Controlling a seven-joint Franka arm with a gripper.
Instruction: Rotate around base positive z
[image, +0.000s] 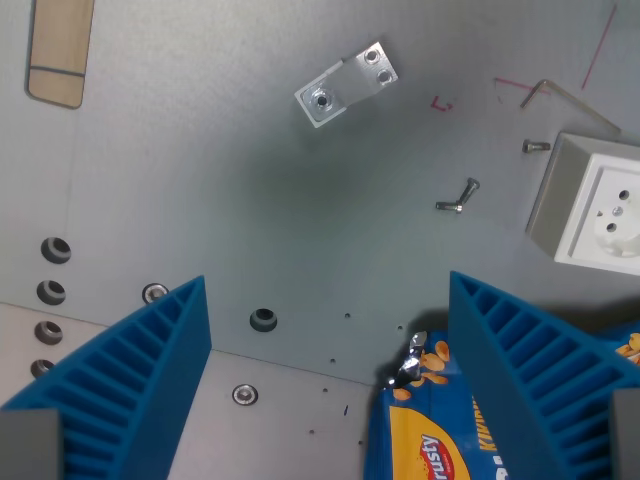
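Nearest to you, the gripper (330, 390) shows as two blue ribbed fingers (130, 380) at the bottom corners of the wrist view, standing wide apart with nothing held between them. Just inside the finger on the wrist view's right lies a blue and yellow snack packet (430, 430) with a crimped foil end; it rests on the counter and appears to run under or against that finger, though you cannot tell if they touch.

Under the gripper, the grey metal counter (200, 200) carries a seam, a row of dark bolt holes along the wrist view's left, and a few screw heads.

Further out, two small screws lie loose, touching, at the wrist view's right, with a white wall socket box (600, 205) beyond them and a short grey screw (536, 146) near the box's corner. A thin bent metal key (575, 102) lies above that, beside red pen marks. Toward the top centre sits a shiny metal bracket (347, 83) with holes, tilted diagonally. A wooden strip (60, 50) occupies the top left corner.

The task names no object: you turn the arm about its base vertical axis. What matters, I judge, is that the packet sits right beside the right finger, so a sweep could drag it.
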